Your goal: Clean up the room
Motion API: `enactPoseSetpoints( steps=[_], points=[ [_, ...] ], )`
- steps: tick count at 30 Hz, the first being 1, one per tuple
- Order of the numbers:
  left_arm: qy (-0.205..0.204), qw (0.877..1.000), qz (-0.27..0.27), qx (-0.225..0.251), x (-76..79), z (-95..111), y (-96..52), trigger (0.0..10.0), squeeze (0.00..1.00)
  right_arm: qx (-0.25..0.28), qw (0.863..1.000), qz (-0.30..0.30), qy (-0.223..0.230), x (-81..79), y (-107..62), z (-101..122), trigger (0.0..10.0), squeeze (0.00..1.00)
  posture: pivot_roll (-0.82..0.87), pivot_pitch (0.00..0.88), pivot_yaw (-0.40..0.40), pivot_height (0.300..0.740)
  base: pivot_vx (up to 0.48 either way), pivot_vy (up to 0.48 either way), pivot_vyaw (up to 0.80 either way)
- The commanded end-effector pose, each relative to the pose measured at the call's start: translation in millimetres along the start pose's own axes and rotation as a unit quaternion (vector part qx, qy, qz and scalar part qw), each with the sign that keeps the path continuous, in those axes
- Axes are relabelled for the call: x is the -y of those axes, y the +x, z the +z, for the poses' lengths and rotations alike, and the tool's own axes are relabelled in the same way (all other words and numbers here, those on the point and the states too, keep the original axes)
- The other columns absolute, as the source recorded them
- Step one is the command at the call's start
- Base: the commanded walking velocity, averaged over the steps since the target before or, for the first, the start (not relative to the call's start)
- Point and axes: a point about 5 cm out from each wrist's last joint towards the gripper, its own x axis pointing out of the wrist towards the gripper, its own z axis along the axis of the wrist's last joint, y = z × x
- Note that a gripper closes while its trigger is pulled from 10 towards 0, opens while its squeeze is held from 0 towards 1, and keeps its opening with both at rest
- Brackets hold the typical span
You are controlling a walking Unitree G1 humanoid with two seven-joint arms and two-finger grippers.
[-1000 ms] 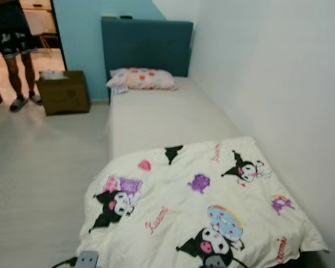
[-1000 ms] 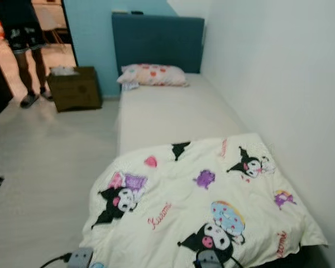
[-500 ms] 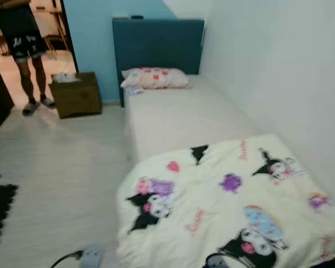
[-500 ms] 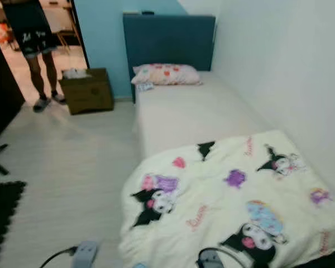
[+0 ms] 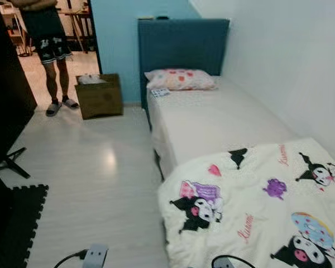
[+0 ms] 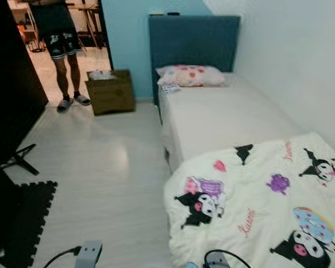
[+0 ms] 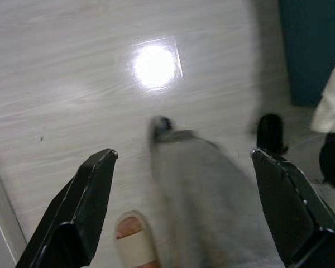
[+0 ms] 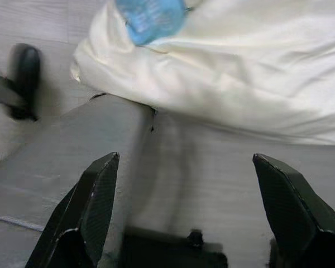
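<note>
A narrow bed with a pale bare mattress (image 5: pixel 218 120) runs along the white wall to a teal padded headboard (image 5: pixel 181 44). A cream cartoon-print blanket (image 5: pixel 257 206) lies bunched over the foot end, a spotted pillow (image 5: pixel 180 79) up top. Left gripper (image 7: pixel 184 212) hangs over the pale plank floor (image 5: pixel 95 167), fingers spread wide, above what looks like a blurred slipper. Right gripper (image 8: pixel 184 212), fingers also wide apart, hovers beside the blanket's edge. A person (image 5: pixel 47 42) stands in the doorway by a brown cardboard box (image 5: pixel 99 96).

A pale wood-grain floor (image 5: pixel 100 167) with a bright light glare runs beside a white-sheeted bed (image 5: pixel 212 120) with a teal padded headboard (image 5: pixel 181 44), against a white wall (image 5: pixel 290 61) and a light-blue wall (image 5: pixel 114 33).
</note>
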Motion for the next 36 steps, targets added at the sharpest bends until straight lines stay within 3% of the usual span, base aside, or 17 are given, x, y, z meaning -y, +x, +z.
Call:
enactPoseSetpoints(
  steps=[1, 18, 25, 36],
  points=[
    [0.006, 1.0, 0.004, -0.003, -3.5, -0.9, -0.6, 10.0, 0.0, -0.057, 0.998, 0.018, 0.001, -11.7, 0.4, -27.3, 10.0, 0.0, 0.04, 0.0, -0.059, 0.74, 0.0, 0.42, 0.0],
    [0.003, 1.0, 0.011, -0.004, -5.8, -2.5, -1.1, 10.0, 0.0, -0.04, 0.999, 0.014, 0.001, -17.2, 2.0, -18.4, 10.0, 0.0, 0.06, 0.0, -0.065, 0.74, 0.0, 0.389, 0.0],
    [0.002, 1.0, 0.013, -0.004, -7.8, -1.4, -1.2, 10.0, 0.0, -0.026, 1.0, 0.011, 0.012, -13.4, 1.8, -14.0, 10.0, 0.0, 0.07, 0.0, -0.069, 0.74, 0.0, 0.0, 0.0],
    [-0.002, 1.0, 0.014, -0.005, -10.6, -5.1, -2.3, 10.0, 0.0, -0.005, 1.0, 0.002, 0.018, -6.0, 1.1, -4.6, 10.0, 0.0, 0.08, 0.0, -0.071, 0.74, 0.38, 0.0, 0.0]
  ],
)
